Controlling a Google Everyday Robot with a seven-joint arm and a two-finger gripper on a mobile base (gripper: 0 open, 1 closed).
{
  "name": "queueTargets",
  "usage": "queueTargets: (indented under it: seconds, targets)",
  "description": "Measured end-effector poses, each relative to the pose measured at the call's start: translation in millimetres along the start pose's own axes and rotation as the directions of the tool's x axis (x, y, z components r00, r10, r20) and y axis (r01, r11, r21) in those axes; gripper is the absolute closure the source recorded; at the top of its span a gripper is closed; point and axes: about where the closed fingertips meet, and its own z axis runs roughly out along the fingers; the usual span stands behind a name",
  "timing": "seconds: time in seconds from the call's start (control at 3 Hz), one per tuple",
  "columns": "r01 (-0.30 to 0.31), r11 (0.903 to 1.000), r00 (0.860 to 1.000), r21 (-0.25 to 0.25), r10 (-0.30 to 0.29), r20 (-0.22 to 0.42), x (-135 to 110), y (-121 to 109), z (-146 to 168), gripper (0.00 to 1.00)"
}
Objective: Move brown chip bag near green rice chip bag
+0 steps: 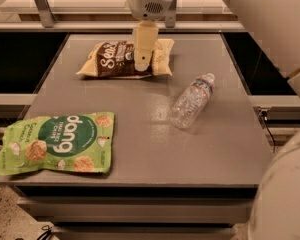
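The brown chip bag (115, 58) lies flat at the far middle of the grey table (140, 134), dark brown centre with cream ends. The green rice chip bag (57, 143) lies flat at the near left corner, with "dang" in a dark green circle. My gripper (141, 64) hangs from the arm at the top and sits over the right half of the brown bag, its cream fingers (142, 46) pointing down onto it. It hides part of the bag's right side.
A clear plastic water bottle (192, 100) lies on its side to the right of centre. A metal rail and frame posts (40, 4) run behind the table. Part of the robot's white body (285, 194) fills the lower right corner.
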Motion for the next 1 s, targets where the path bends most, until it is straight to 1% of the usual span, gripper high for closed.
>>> queueTargets:
  seconds: [0.33, 0.67, 1.0]
  targets:
    - [-0.004, 0.9999, 1.0, -0.011, 0.004, -0.006, -4.8, -10.3, 18.2, 0.0]
    - [-0.022, 0.9997, 1.0, 0.01, 0.022, -0.02, -3.7, -19.9, 32.3, 0.0]
    - [-0.046, 0.9979, 0.998, 0.047, 0.048, -0.042, 3.7, -28.4, 47.3, 0.0]
